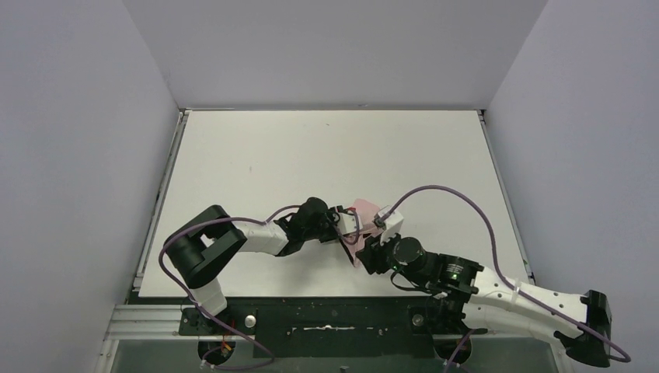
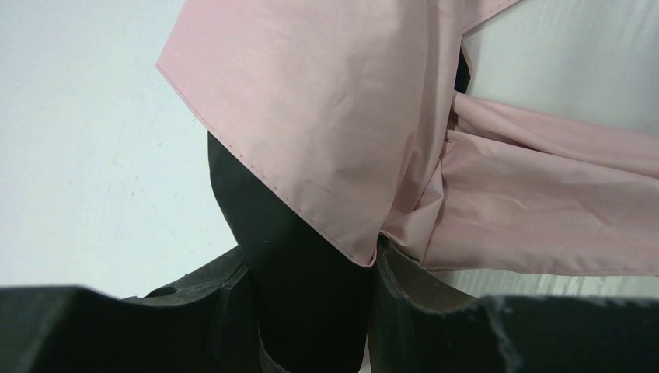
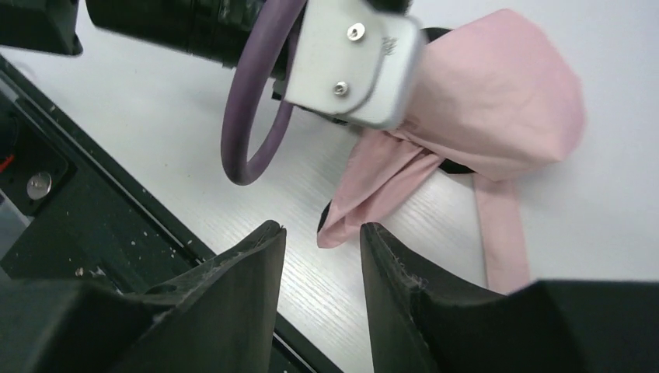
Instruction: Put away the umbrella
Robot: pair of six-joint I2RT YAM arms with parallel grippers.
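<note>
The umbrella [image 1: 360, 212] lies folded near the table's front middle, pale pink cloth outside with black showing underneath. In the left wrist view its pink canopy [image 2: 326, 101] fills the top, and a black part of it sits squeezed between the jaws of my left gripper [image 2: 311, 264], which is shut on it. My right gripper [image 3: 320, 229] stands open just short of a drooping pink fold [image 3: 365, 202], with only bare table between its fingers. A flat pink strap [image 3: 501, 225] trails toward the right finger [image 3: 404, 295].
The left arm's grey wrist block [image 3: 353, 58] and purple cable [image 3: 249, 116] hang close above the umbrella. The black front rail [image 3: 78, 233] runs along the table edge near my right gripper. White walls close in the table [image 1: 326, 148] on three sides.
</note>
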